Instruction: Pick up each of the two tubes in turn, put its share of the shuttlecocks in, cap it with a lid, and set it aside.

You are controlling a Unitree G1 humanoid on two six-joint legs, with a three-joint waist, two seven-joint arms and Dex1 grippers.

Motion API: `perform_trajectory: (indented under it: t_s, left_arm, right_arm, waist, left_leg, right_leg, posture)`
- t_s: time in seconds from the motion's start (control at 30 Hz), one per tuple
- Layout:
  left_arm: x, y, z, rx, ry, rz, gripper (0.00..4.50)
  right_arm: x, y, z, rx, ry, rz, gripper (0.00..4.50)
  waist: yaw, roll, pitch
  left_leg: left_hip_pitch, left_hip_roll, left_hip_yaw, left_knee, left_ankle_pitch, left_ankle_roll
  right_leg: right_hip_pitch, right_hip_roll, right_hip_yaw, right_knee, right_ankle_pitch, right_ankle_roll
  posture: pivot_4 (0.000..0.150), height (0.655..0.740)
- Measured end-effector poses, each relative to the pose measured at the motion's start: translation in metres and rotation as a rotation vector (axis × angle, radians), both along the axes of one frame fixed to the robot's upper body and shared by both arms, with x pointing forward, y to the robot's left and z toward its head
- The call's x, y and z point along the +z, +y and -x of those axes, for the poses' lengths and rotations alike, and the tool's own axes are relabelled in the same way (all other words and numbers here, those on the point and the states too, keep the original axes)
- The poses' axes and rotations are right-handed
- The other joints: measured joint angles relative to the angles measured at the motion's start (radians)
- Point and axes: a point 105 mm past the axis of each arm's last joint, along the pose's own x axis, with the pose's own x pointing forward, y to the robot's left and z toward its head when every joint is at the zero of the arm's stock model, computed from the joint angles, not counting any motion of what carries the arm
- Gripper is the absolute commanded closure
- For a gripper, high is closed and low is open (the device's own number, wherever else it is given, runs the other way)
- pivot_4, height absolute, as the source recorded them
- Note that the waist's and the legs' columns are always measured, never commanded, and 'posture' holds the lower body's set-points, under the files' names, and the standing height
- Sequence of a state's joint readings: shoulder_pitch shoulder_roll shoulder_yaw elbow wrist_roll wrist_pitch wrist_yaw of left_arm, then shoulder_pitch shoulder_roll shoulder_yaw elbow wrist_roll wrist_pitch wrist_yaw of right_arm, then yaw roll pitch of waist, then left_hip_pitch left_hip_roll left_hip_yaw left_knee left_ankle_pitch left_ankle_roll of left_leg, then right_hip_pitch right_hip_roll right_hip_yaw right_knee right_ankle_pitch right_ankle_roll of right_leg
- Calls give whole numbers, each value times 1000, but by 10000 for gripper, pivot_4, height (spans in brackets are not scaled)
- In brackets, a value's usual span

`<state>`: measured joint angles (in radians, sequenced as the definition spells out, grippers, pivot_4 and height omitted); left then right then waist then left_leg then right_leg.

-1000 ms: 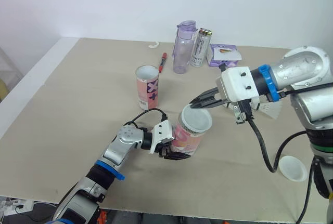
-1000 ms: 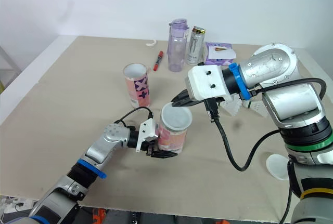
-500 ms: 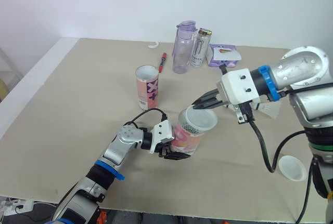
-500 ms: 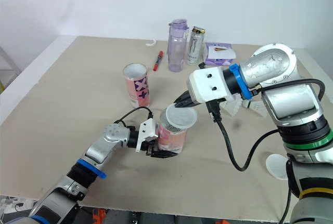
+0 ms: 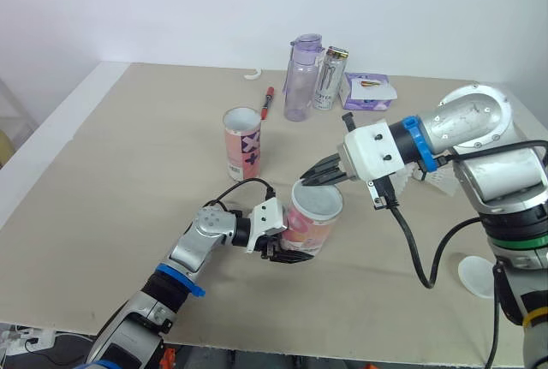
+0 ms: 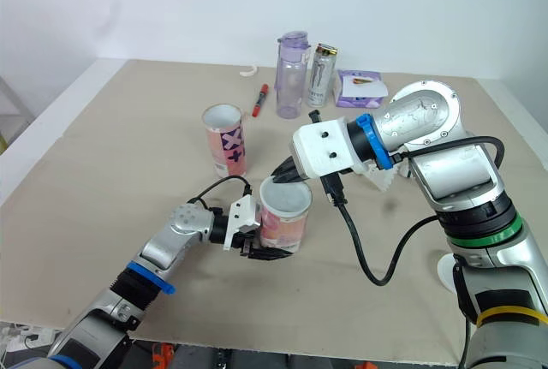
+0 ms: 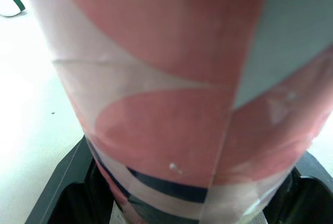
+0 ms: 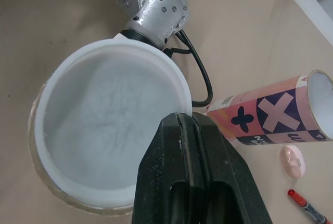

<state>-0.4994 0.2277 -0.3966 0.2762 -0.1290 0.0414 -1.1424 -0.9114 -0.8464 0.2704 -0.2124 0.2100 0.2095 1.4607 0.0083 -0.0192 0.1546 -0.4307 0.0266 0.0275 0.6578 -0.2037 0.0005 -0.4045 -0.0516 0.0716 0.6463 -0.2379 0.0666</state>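
**Lid at the mouth of the held tube, both grippers engaged**

Head views: the held tube (image 5: 310,225) stands upright on the table (image 5: 128,155), near the front edge. The left gripper (image 5: 278,246) is clamped around its lower part. A white lid (image 5: 318,200) lies across its mouth. The right gripper (image 5: 314,178) comes in from the side with its fingers pinched together at the lid's far rim, apparently nipping that edge.

The second tube (image 5: 242,142) stands open and upright, well apart behind. Further back are a clear water bottle (image 5: 301,78), a drink can (image 5: 332,76), a purple packet (image 5: 368,91) and a red marker (image 5: 268,102). A shuttlecock (image 6: 387,179) lies behind the right forearm, and a spare lid (image 5: 478,276) rests near the table's right front corner. Nothing stands in the way between the grippers.

Left wrist view: the pink, white and blue paper wall of the tube sits between the black fingers (image 7: 62,187), gripped low. The tube looks like light, thin card – stiff enough upright, but likely to dent under a hard squeeze, so the low hold suits it.

Right wrist view: the lid looks like thin, flexible translucent plastic. It is seated over most of the mouth, with a strip of the tube's rim showing on one side. I judge it needs an even press around the edge, not a pull at one point. The second tube lies beyond, with a small pink object (image 8: 293,160) beside it.
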Motion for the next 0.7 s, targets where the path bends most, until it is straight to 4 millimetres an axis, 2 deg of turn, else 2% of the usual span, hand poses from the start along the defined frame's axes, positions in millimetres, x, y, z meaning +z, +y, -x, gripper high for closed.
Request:
perform_trajectory:
  t_s: [0.27,0.47,0.7]
  left_arm:
    - [0,0,0,0,0,1,14852]
    - [0,0,1,1,2,2,14852]
    - [0,0,1,2,3,3,14852]
  right_arm:
    - [0,-2,1,9,-9,22,44224]
    - [15,-4,3,18,-42,31,44224]
    - [19,-4,4,20,-44,31,44224]
  waist:
    - [0,0,0]
    - [0,0,0]
    - [0,0,0]
  left_leg:
    - [0,0,0,0,0,0]
    - [0,0,0,0,0,0]
    - [0,0,0,0,0,0]
  right_leg:
    - [0,0,0,0,0,0]
    - [0,0,0,0,0,0]
    - [0,0,0,0,0,0]
  posture:
    - [1500,7400]
    - [1500,7400]
    - [1500,7400]
